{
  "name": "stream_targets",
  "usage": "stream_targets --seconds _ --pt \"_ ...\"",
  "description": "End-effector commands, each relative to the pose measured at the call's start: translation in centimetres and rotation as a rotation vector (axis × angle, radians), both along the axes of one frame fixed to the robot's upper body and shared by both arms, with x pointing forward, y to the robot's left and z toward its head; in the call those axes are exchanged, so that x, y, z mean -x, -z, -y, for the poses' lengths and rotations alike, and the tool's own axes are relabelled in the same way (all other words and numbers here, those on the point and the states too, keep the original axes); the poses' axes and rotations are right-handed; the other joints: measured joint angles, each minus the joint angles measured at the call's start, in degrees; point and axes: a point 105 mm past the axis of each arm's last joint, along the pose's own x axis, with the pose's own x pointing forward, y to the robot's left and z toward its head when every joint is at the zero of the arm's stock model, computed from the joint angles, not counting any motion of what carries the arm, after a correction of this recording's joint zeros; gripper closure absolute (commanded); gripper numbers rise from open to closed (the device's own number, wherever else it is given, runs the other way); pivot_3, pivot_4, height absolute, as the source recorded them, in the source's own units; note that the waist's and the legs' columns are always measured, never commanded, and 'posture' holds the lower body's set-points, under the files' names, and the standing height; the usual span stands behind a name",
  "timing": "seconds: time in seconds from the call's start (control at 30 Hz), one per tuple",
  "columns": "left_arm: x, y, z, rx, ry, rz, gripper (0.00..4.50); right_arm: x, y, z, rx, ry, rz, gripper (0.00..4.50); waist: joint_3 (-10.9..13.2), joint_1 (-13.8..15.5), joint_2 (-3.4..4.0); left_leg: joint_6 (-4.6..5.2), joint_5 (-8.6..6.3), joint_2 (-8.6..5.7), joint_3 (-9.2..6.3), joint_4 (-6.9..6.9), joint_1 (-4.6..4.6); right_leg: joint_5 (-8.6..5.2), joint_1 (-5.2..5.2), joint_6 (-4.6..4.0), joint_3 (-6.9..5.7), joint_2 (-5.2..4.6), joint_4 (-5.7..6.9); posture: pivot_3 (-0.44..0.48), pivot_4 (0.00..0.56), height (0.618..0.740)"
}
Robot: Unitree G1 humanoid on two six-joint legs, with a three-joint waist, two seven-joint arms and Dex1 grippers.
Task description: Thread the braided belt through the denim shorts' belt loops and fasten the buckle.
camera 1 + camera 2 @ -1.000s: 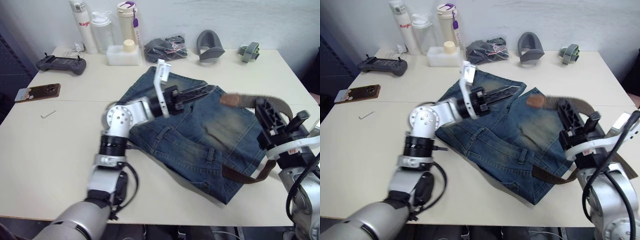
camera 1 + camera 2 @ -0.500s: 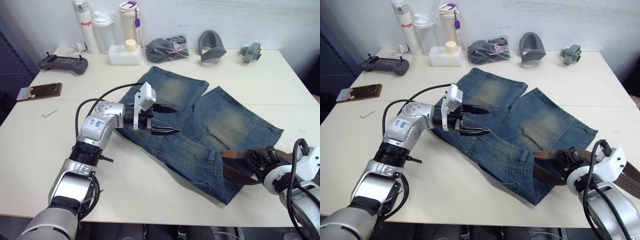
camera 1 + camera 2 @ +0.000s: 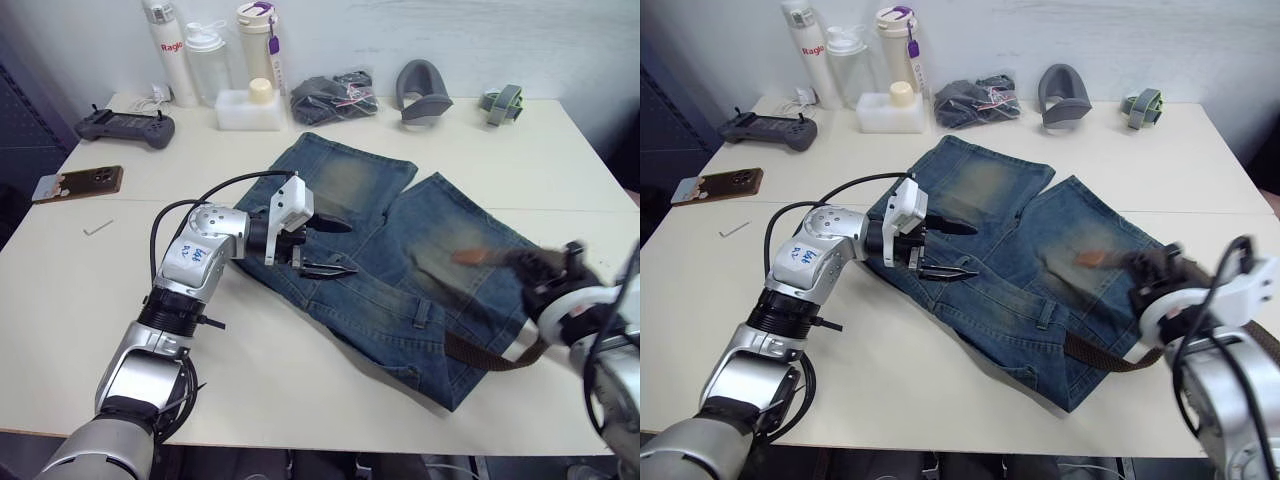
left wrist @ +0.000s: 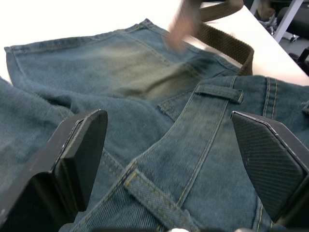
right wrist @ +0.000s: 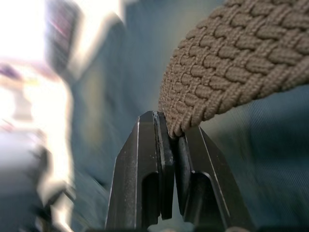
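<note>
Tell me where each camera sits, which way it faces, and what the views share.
Head stereo pair: looks forward and down over the table, shorts, both arms.
Left wrist: looks along the open left gripper at the waistband and a belt loop.
Right wrist: looks along the right gripper, shut on the belt.
Shared: shorts and belt appear in every view.

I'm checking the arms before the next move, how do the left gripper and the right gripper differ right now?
The left gripper is open and holds nothing; the right gripper is shut on the braided belt. The left gripper hovers over the waistband of the denim shorts; the right gripper is at the shorts' right leg. Both have two black fingers.
</note>
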Motion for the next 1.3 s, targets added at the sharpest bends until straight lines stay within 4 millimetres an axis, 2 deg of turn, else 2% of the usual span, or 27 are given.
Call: stream_targets --seconds 0.03,0.27,0.6,0.67,0.77,0.87,0.9,1.0,1.07,1.13,1.3 --pt "0.1 -0.2 0.0 -0.003 0.016 0.023 0.02 1.5 -2.0 -2.3 -0.010 -0.079 0.088 4.50 0.0 -0.1 0.00 0.00 0.00 -0.01 0.01 0.00 0.01 0.01 0.00 0.01 0.02 0.00 0.00 0.000 0.150 0.649" --pt "0.4 0.4 0.0 -0.007 0.023 0.005 0.02 1.7 -1.6 -1.9 0.014 -0.066 0.064 4.50 0.0 -0.2 0.01 0.00 0.00 -0.01 0.04 0.02 0.04 0.00 0.00 -0.03 0.07 0.00 0.03 0.000 0.150 0.649" --pt "0.6 0.9 0.2 -0.011 0.033 -0.012 0.02 1.9 -2.5 -0.5 0.057 -0.029 0.128 4.50 0.0 -0.1 0.01 0.01 0.00 -0.01 0.04 0.02 0.04 0.00 0.00 -0.01 0.06 0.00 0.05 0.000 0.150 0.649" --pt "0.6 0.9 0.1 -0.008 0.033 -0.018 0.02 2.4 -3.0 0.1 0.196 -0.067 0.168 4.50 0.0 -0.1 0.03 0.01 0.00 -0.01 0.04 0.02 0.03 0.01 0.00 0.00 0.06 0.01 0.05 0.000 0.150 0.649" --pt "0.7 1.6 -0.3 -0.033 0.038 -0.028 0.02 3.7 -3.7 0.4 0.595 -0.259 0.210 4.50 0.0 0.1 0.28 0.06 -0.03 -0.07 0.09 0.00 0.02 0.00 0.02 0.00 0.06 -0.03 0.00 0.000 0.150 0.649" --pt "0.9 2.3 -0.7 -0.060 0.041 -0.035 0.02 4.4 -4.9 1.4 0.685 -0.279 0.356 4.50 -0.1 0.2 -0.16 0.07 -0.04 0.00 0.09 -0.08 0.11 0.01 0.12 0.01 0.02 0.05 -0.15 0.000 0.150 0.649" --pt "0.8 2.5 -0.8 -0.066 0.040 -0.036 0.02 4.7 -5.0 1.6 0.682 -0.290 0.388 4.50 -0.1 0.2 -0.17 0.07 -0.04 0.06 -0.07 -0.10 0.10 0.03 0.17 0.03 -0.12 0.13 -0.24 0.000 0.150 0.649" --pt "0.9 2.7 -0.9 -0.067 0.039 -0.045 0.02 6.3 -3.3 2.8 0.620 -0.354 0.338 4.50 -0.1 0.2 -0.08 0.22 -0.12 0.03 -0.14 -0.16 0.11 0.05 0.22 0.07 -0.16 0.10 -0.29 0.000 0.150 0.649" --pt "1.0 2.7 -0.9 -0.068 0.041 -0.048 0.02 7.3 -2.5 2.4 0.500 -0.385 0.295 4.50 -0.1 0.2 -0.08 0.42 -0.23 0.04 -0.15 -0.16 0.09 0.04 0.21 0.05 -0.19 0.07 -0.29 0.000 0.150 0.649" --pt "1.1 2.8 -0.9 -0.069 0.043 -0.051 0.02 7.9 -2.6 1.5 0.381 -0.383 0.322 4.50 -0.1 0.2 -0.08 0.43 -0.23 0.04 -0.14 -0.14 0.09 0.00 0.21 -0.03 -0.19 0.03 -0.30 0.000 0.150 0.649" --pt "1.4 3.1 -0.8 -0.065 0.039 -0.061 0.02 6.8 -3.5 1.0 0.235 -0.263 0.410 4.50 -0.1 -0.2 -0.10 0.44 -0.25 0.02 -0.14 -0.09 0.07 -0.06 0.19 -0.17 -0.16 0.01 -0.35 0.000 0.150 0.649"
